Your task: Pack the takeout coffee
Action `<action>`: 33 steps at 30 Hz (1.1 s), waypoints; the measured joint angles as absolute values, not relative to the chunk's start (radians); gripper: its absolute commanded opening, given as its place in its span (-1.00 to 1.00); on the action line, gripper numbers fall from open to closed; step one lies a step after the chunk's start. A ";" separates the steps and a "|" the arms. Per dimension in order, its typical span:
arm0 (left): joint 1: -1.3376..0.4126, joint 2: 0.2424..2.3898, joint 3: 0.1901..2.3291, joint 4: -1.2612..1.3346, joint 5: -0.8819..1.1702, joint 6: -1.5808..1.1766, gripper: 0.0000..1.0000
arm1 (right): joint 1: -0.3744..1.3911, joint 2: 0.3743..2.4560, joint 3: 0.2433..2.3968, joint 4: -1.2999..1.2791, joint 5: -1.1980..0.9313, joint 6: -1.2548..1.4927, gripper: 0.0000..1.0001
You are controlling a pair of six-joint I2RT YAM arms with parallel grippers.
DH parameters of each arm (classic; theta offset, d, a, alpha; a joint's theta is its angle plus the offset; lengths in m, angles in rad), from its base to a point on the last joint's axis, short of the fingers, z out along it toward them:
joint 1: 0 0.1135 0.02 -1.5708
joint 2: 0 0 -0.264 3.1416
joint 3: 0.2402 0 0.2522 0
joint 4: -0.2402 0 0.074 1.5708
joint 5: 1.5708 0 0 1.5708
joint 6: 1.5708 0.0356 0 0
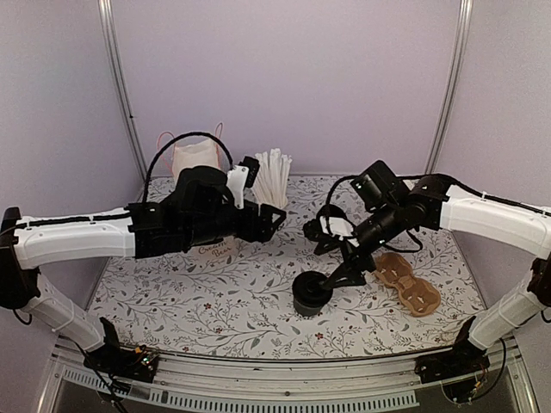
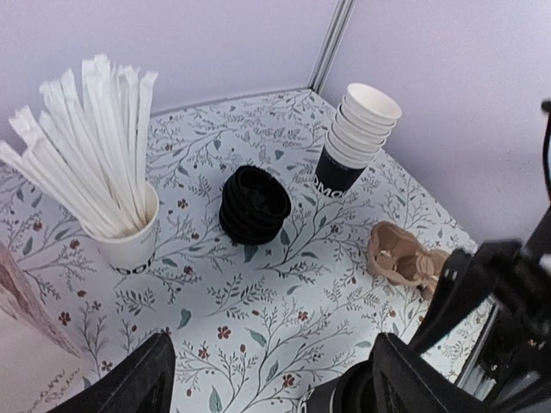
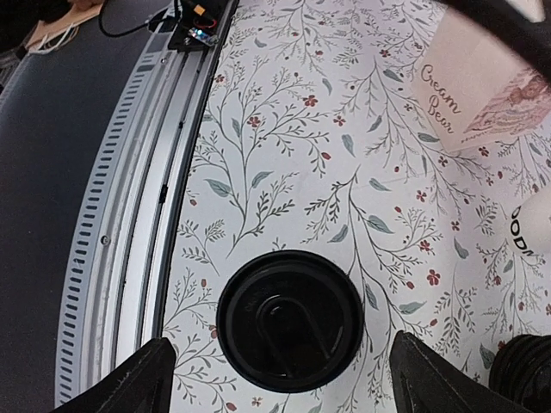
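**Coffee upright beyond right claw's fingertips, both claws open**

Coffee cup [image 3: 288, 320] stands upright on the worktop [image 3: 284, 155], lid up, long axis vertical. It sits below and ahead of the right claw's [image 3: 281, 341] spread fingers, not yet between them, so not gripped. Left claw [image 2: 271, 366] is also wide open, holding nothing. Worktop has a floral cover. Lilac walls [image 2: 215, 43], metal corner post [image 2: 331, 39]. Ahead of left claw: white cup [image 2: 125, 245] full of straws [image 2: 86, 146], stack of black lids [image 2: 254, 205], nested lidless cups [image 2: 353, 142]. Cardboard carrier [image 2: 405, 258] is to its right.
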State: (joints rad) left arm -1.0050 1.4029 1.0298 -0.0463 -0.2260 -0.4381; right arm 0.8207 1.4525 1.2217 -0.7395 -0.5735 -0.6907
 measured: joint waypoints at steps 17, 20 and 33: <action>-0.921 1.267 1.040 -0.064 -0.185 -0.411 0.64 | 0.945 1.628 1.276 -0.705 -0.406 -0.761 0.85; -0.908 1.252 1.025 -0.066 -0.170 -0.420 0.64 | 0.949 1.647 1.277 -0.708 -0.402 -0.762 0.84; -0.871 1.146 0.976 -0.076 -0.171 -0.446 0.56 | 0.950 1.699 1.308 -0.726 -0.401 -0.741 0.47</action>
State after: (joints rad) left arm -0.8715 1.1458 0.9764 -0.0761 -0.1707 -0.4461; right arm 0.9497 1.6989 1.3083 -0.7258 -0.4007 -0.7414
